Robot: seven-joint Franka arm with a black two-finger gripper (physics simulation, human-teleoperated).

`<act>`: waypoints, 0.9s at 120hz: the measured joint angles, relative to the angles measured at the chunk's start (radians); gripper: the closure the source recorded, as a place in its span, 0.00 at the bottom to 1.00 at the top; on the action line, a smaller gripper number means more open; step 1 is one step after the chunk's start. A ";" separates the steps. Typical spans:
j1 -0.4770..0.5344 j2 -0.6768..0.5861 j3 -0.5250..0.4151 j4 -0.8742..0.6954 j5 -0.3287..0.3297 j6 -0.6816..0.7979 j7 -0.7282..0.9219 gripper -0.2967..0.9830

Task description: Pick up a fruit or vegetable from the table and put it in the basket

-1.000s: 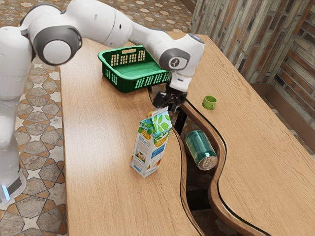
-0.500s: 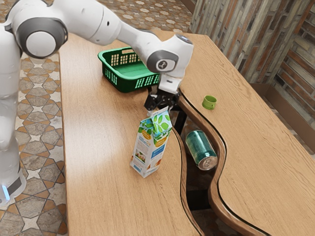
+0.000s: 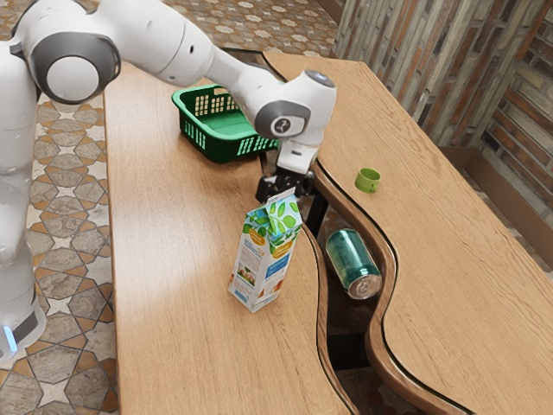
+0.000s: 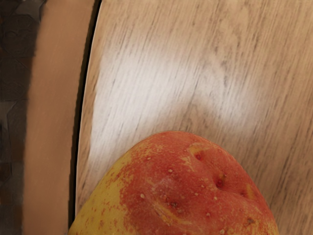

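Curved table edge (image 4: 56, 122) runs beside red-and-yellow fruit (image 4: 176, 191), which sits directly under your hand; tabletop (image 3: 168, 277) spreads toward exterior view's left; your wrist points down, gripper (image 3: 283, 185) behind milk carton's (image 3: 263, 259) top; you can't tell whether it's open, closed or gripping fruit

Upright carton (image 3: 264, 259) near the tool (image 3: 280, 184)

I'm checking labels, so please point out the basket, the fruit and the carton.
Basket (image 3: 221, 150): exterior view, outer wall below the rim.
Fruit (image 4: 181, 188): wrist view, red part of its skin.
Carton (image 3: 254, 266): exterior view, printed side, below the leaf pattern.
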 joint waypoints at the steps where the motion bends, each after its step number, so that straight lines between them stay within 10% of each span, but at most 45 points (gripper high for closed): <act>1: 0.000 -0.001 -0.001 0.001 0.000 0.002 0.000 0.51; 43: 0.102 -0.014 0.245 0.345 0.014 -0.044 0.034 0.61; 94: 0.364 0.157 0.152 0.363 -0.033 0.088 0.050 0.61; 108: 0.363 0.164 0.151 0.364 -0.038 0.110 0.046 0.42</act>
